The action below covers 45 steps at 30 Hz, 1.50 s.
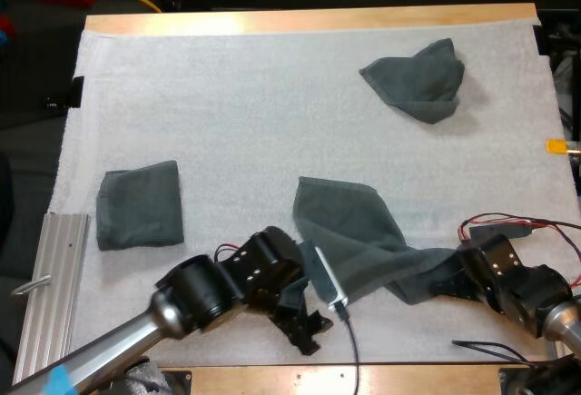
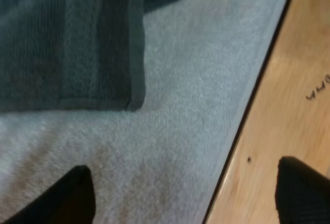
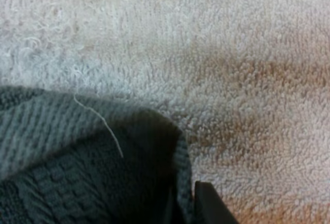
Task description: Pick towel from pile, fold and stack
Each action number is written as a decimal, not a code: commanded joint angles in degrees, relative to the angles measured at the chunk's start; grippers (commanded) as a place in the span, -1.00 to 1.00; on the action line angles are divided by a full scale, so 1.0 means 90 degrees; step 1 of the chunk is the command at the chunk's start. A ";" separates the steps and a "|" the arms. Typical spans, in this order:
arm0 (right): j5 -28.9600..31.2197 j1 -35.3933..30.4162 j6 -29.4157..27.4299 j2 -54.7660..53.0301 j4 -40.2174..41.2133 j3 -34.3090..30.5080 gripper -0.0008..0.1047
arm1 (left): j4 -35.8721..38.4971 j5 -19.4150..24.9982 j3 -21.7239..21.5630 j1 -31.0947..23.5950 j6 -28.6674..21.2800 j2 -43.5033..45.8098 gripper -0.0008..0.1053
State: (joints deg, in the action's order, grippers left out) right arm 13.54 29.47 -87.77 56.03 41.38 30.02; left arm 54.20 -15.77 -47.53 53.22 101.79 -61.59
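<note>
Left pincer (image 1: 306, 327) hung spread just off the near hem of the dark grey-green terry towel (image 1: 345, 222) at the front of the white fuzzy mat (image 1: 272, 113), right pincer (image 1: 445, 283) pinched its twisted corner; left probably needed that hem corner squarely before pulling flat.

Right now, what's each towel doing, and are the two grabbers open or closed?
crumpled towel: bunched up, at the far right of the mat.
folded towel: folded flat, at the left.
middle towel: partly spread, one end pulled toward the right gripper.
left gripper: open, over bare mat beside the middle towel's hem.
right gripper: shut on the middle towel's end.
</note>
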 commanded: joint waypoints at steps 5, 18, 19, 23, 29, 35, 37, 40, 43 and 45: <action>0.0070 0.0005 -0.0092 -0.0034 0.0174 0.0001 -0.96 | -0.0567 0.0032 0.0080 0.0013 0.0924 -0.0515 0.33; -0.0036 0.0005 -0.0092 -0.0034 0.0338 0.0001 -0.96 | -0.1939 -0.0924 0.0945 -0.0538 0.2559 -0.0982 0.33; -0.0072 0.0005 -0.0092 -0.0034 0.0338 0.0001 -0.96 | -0.2107 -0.1010 0.0986 -0.0572 0.2604 -0.0977 0.33; -0.0073 0.0005 -0.0092 -0.0034 0.0338 0.0001 -0.96 | -0.2546 -0.1094 0.1119 -0.0575 0.2943 -0.1018 0.33; -0.0073 0.0005 -0.0092 -0.0034 0.0338 0.0001 -0.96 | -0.2825 -0.1213 0.1150 -0.0575 0.2985 -0.1546 0.33; -0.0086 0.0005 -0.0092 -0.0034 0.0346 0.0001 -0.96 | -0.3050 -0.1520 0.1150 -0.0575 0.2985 -0.2246 0.33; -0.0101 0.0005 -0.0092 -0.0034 0.0346 0.0001 -0.96 | -0.3080 -0.1520 0.1150 -0.0575 0.2985 -0.2388 0.33; -0.0101 0.0005 -0.0092 -0.0034 0.0346 0.0001 -0.96 | -0.3267 -0.1569 0.1150 -0.0575 0.2985 -0.2560 0.33; -0.0101 0.0005 -0.0092 -0.0034 0.0346 0.0001 -0.96 | -0.3603 -0.1677 0.1150 -0.0575 0.3001 -0.2625 0.33; -0.0101 0.0005 -0.0092 -0.0034 0.0346 0.0001 -0.96 | -0.3740 -0.1675 0.1150 -0.0575 0.3071 -0.2625 0.33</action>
State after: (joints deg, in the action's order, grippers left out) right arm 12.78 29.47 -87.77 55.97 43.49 30.02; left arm 21.21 -30.34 -37.22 48.04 129.12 -85.28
